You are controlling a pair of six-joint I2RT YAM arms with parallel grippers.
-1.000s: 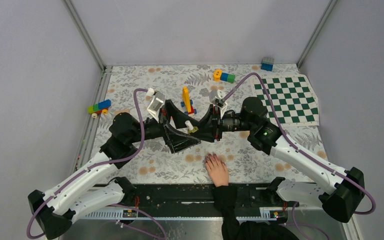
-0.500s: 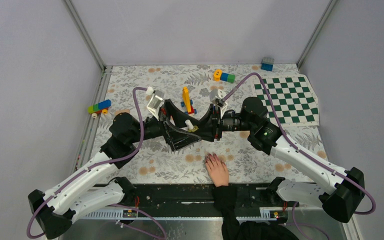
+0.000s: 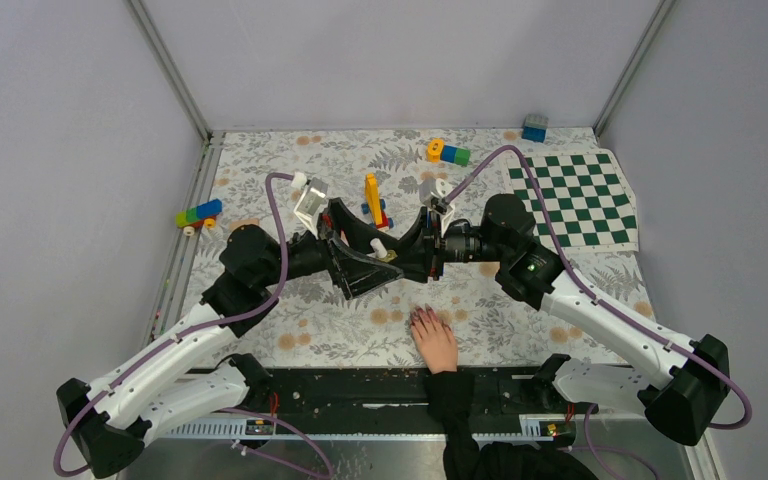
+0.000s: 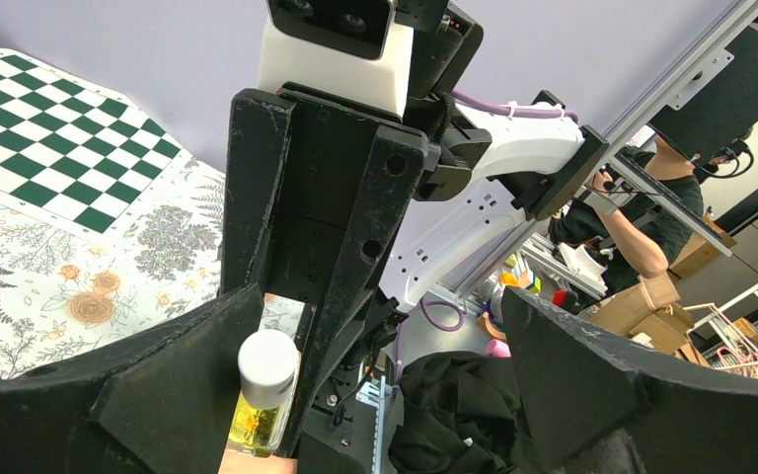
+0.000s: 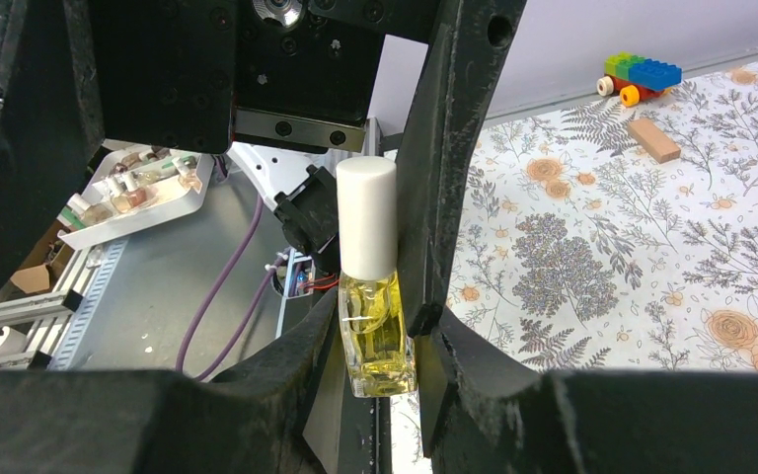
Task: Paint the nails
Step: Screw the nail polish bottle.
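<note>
We see a pale hand (image 3: 435, 342) in a black sleeve lying flat on the flowered table (image 3: 520, 300) at its near edge. Its dark purplish-red nails (image 3: 422, 316) point toward the arms. We judge the nails tiny, hard and smooth, on soft living fingers. They are to be brushed lightly, never gripped.

Above the table and near the hand, the right gripper (image 5: 375, 336) is pressed together on a small bottle (image 5: 370, 296) of yellow liquid, pinching its glass body low down. The bottle looks light, slick and breakable, so the flat lower sides seem the safest hold, which leaves the white cap (image 5: 366, 212) free.

The left gripper (image 4: 375, 375) is spread wide and holds nothing. It reaches around the bottle, with one finger just beside the cap. We cannot tell whether that finger touches it.
</note>
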